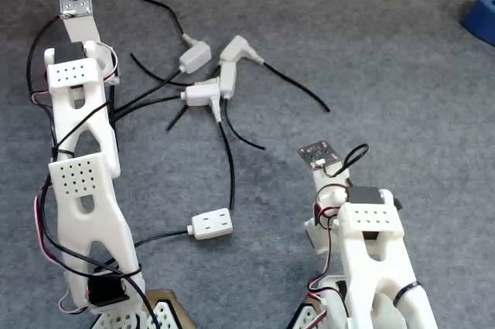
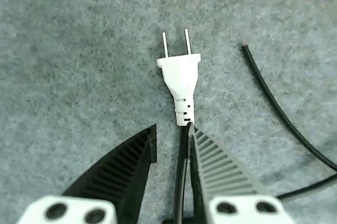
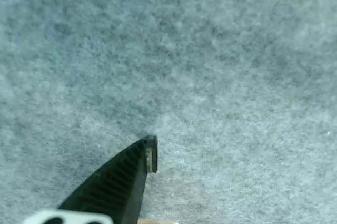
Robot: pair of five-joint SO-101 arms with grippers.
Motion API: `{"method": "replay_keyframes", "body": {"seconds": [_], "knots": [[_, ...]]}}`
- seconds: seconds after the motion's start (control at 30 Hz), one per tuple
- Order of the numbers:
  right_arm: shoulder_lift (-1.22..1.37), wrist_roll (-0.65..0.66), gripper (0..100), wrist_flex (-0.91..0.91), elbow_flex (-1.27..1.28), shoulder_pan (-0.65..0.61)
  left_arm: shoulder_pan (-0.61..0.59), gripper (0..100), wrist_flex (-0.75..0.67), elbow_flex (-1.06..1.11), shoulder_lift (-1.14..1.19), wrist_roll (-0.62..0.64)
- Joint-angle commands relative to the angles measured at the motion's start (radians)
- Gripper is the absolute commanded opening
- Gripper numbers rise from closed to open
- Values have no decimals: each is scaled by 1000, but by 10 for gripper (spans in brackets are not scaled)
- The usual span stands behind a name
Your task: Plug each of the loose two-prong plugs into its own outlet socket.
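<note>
Straddling cord (image 2: 181,182) of plug (image 2: 180,74) on carpet (image 2: 79,50).
High view: showing outlet (image 1: 211,224) lying between the arms. Left wrist view: holding left gripper (image 2: 172,129) jaws parted around cord, plug lying just beyond fingertips, prongs pointing away. Right wrist view: hanging right gripper (image 3: 148,155) over carpet, jaws being wide open and empty.

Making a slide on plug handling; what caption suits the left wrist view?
Open claw straddling the black cord of a white two-prong plug lying on grey carpet.
</note>
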Motion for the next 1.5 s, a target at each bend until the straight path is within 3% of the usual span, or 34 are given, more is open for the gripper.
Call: {"method": "replay_keyframes", "body": {"seconds": [0.0,0.5,0.67,0.83,1.07,1.33,1.47], "knots": [[-12,11,605,-10,-2,-2,-8,112,-38,-25,1,9],[-12,11,605,-8,-2,-2,21,115,-130,-36,120,5],[-12,11,605,-8,-2,-2,24,197,-123,-36,88,9],[-12,11,605,-8,-2,-2,28,199,-129,-35,88,32],[-12,11,605,-8,-2,-2,30,2,-123,-33,88,34],[-12,11,605,-8,-2,-2,30,6,-129,-50,79,34],[-12,11,605,-8,-2,-2,28,5,-115,-183,81,8]]}}
